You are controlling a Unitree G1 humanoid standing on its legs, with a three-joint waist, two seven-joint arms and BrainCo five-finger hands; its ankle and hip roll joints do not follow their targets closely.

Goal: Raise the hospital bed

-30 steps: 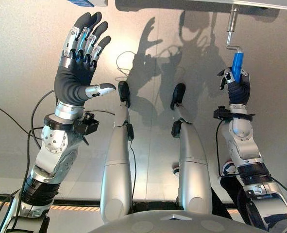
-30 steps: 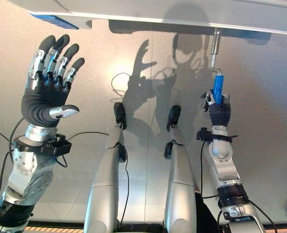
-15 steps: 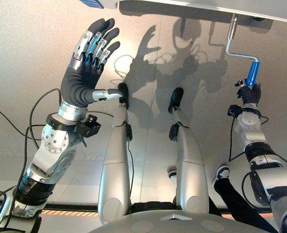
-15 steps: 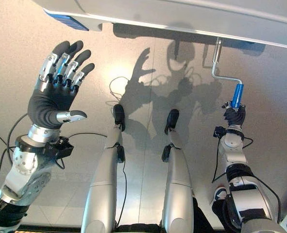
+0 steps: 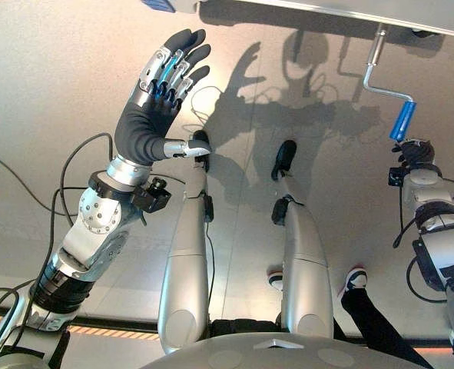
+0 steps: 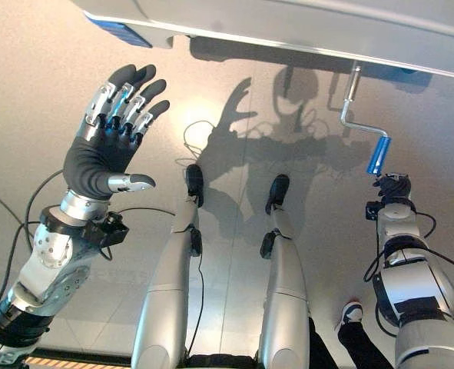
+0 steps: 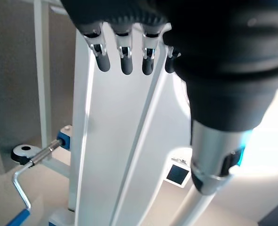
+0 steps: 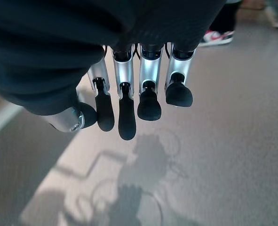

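Low at the right side of the floor, a person's shoe (image 5: 355,276) and dark trouser leg (image 5: 372,323) stand close behind the robot's right arm. Farther out on that side, the right hand (image 6: 394,186) sits just below the blue grip (image 6: 378,154) of the bed crank (image 6: 362,127) — the grip hangs free above it, and the wrist view shows the fingers (image 8: 126,109) bent partway down with nothing between them and only grey floor (image 8: 214,141) past their tips. On the left, the left hand (image 5: 156,108) is raised with its fingers toward the bed, straight and slightly fanned, thumb stuck out sideways — it holds and touches nothing. Farthest away, the white frame of the hospital bed (image 6: 303,23) runs along the top edge, and the crank's metal shaft drops from its underside near the right end before bending sideways to the blue grip. The left wrist view looks past straight fingers at the bed's white panel (image 7: 124,150), with the crank (image 7: 23,188) at its lower corner.
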